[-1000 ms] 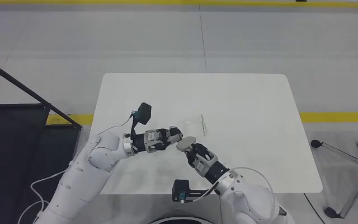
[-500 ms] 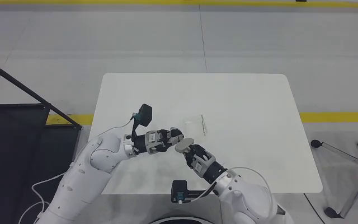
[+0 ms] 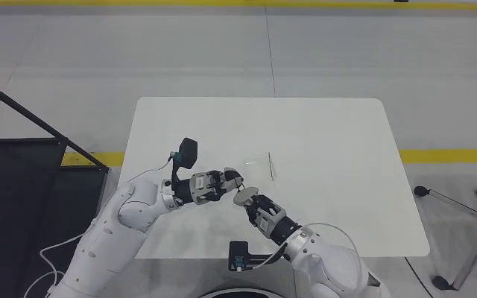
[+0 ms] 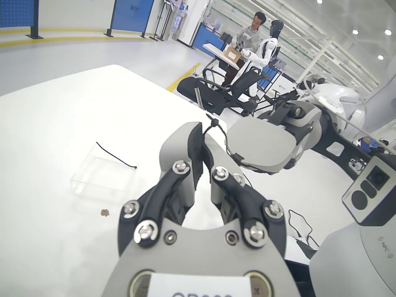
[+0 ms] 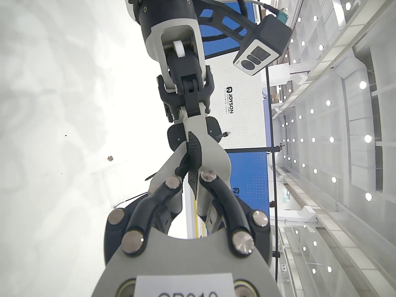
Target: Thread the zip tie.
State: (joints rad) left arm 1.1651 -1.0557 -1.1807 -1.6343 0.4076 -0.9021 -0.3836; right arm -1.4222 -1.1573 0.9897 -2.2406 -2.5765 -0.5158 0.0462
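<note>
Counted two ties in all: one zip tie [image 4: 213, 122] held up off the table [image 4: 46, 125], one spare tie [image 4: 115, 157] lying flat. Counted two grippers, both on the same zip tie; found the left gripper [image 4: 202, 135] pinched tight on the strap, with the square head poking out just past its fingertips; found the right gripper [image 5: 190, 146] closed narrow as well, clamping another stretch of the strap, tips just beside the left ones. Traced the black strap in a short arch from the head across to the right gripper; could not tell whether the tail sat through the head. Placed the pair in the top view above the near middle of the table, tip to tip, close to the robot. Found the spare tie farther out, well apart from both grippers — resting along an edge of one clear tray [image 4: 89, 183], head end reaching just past the tray's corner. Noted one small brown speck [image 4: 105, 212] on the bare tabletop near the tray, on the side toward the grippers.
</note>
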